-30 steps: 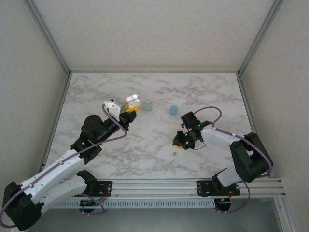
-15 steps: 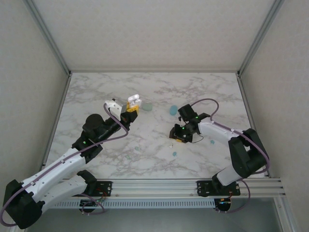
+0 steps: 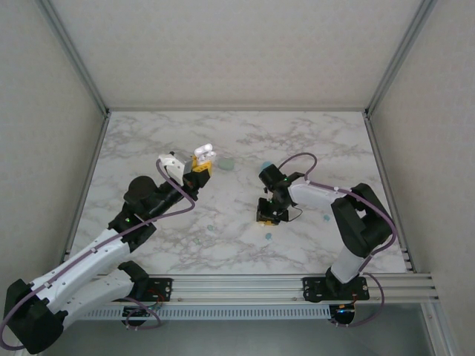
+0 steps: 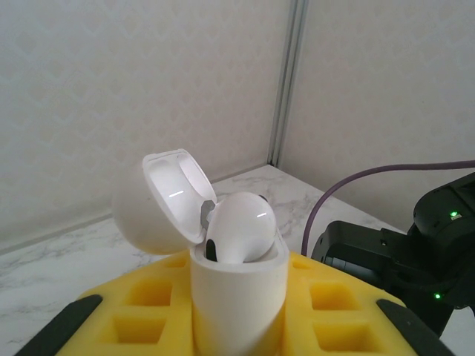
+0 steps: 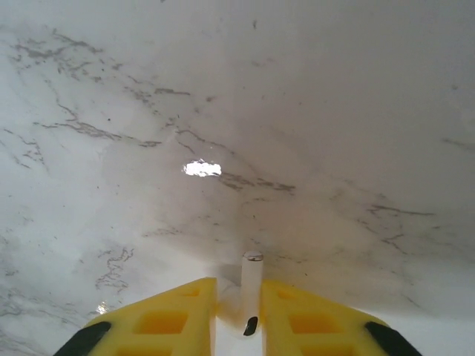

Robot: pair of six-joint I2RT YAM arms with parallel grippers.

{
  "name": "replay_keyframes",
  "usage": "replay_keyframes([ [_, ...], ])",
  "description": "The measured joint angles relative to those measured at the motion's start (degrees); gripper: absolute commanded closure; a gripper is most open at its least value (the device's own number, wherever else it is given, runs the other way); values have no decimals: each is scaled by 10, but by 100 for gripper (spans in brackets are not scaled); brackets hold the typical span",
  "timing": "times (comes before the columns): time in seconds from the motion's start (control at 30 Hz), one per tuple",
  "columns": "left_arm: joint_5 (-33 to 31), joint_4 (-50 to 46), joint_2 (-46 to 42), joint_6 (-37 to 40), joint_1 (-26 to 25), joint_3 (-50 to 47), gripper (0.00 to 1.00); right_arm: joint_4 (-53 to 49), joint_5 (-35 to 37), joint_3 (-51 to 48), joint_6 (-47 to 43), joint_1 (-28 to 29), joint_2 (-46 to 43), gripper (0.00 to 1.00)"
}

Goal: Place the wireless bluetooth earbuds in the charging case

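Note:
My left gripper (image 3: pixel 199 167) is shut on the white charging case (image 4: pixel 239 297), held upright above the table at the back left. The case's lid (image 4: pixel 162 202) is hinged open, and one white earbud (image 4: pixel 242 227) sits in it. In the top view the case (image 3: pixel 203 153) sticks up past the yellow fingers. My right gripper (image 3: pixel 268 216) is low over the marble near the middle, shut on a white earbud (image 5: pixel 252 286) whose stem pokes out between the yellow fingertips (image 5: pixel 185 311). A few tiny teal pieces (image 3: pixel 211 227) (image 3: pixel 268 236) lie loose on the table.
A pale green pebble-like case (image 3: pixel 226 163) rests just right of the held case. The marble table (image 3: pixel 148 141) is walled on three sides by white panels and aluminium posts (image 3: pixel 74 55). The right arm (image 4: pixel 415 252) shows dark at the right of the left wrist view.
The right arm moved a little left towards the middle; its gripper stayed closed on the white earbud. The left gripper with the case barely moved.

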Motion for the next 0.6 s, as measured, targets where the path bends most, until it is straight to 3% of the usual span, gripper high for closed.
replay_keyframes([
  [0.07,0,0,0,0,0,0,86,-4,5,5,-4,0,0,86],
  [0.37,0,0,0,0,0,0,85,-19,36,15,-25,2,0,86],
  [0.6,-6,0,-1,0,0,0,85,-71,145,51,-43,37,-1,85],
])
